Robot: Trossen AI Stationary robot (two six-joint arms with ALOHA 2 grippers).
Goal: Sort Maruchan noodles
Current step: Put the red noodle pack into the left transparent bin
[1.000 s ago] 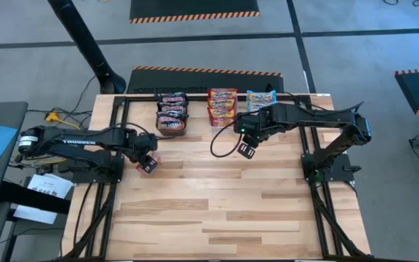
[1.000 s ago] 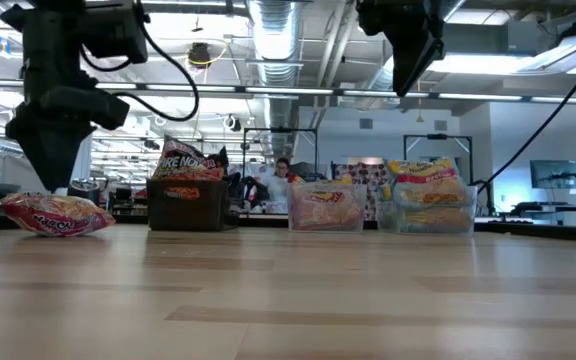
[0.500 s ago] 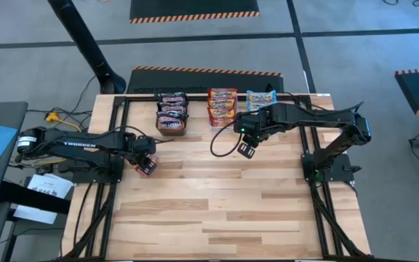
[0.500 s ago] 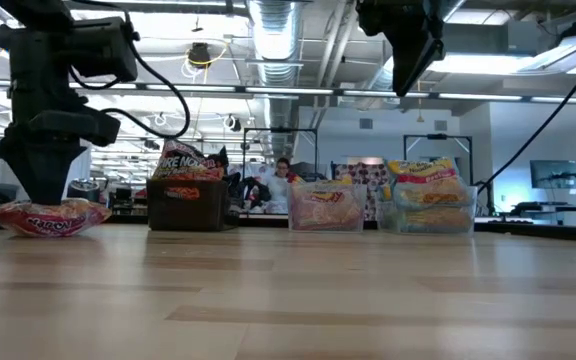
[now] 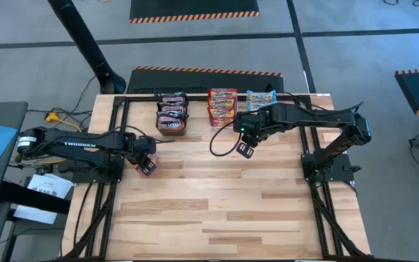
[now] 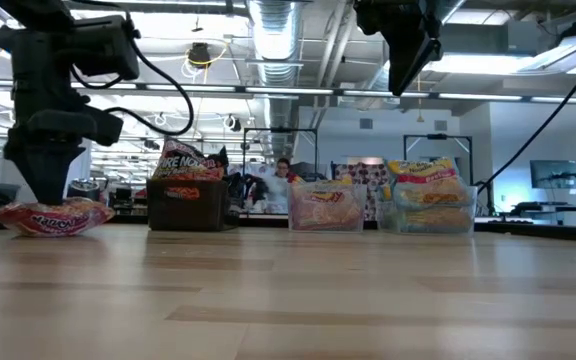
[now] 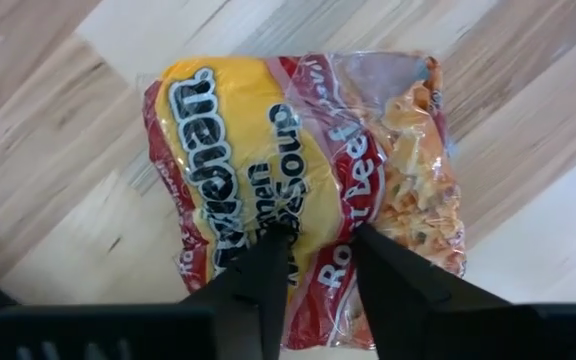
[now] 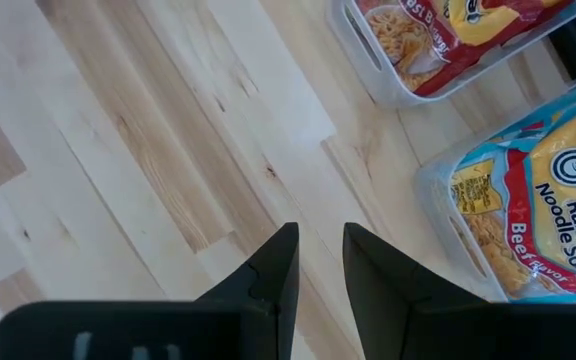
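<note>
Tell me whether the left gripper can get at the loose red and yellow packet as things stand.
Probably yes: the left gripper is right over the red and yellow packet, its fingers pressing into the wrapper, and only bare table surrounds it.

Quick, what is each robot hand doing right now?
Left hand: closing on the red-yellow noodle packet on the table.
Right hand: empty, fingers slightly apart, above the table.

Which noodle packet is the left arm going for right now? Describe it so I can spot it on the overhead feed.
Start at the wooden table and follow the left arm to its left pincer, near the table's left edge. Under it lies a red-and-yellow Maruchan packet, flat on the bare wood. It is the only packet lying loose, apart from the three bins of packets along the far edge.
</note>
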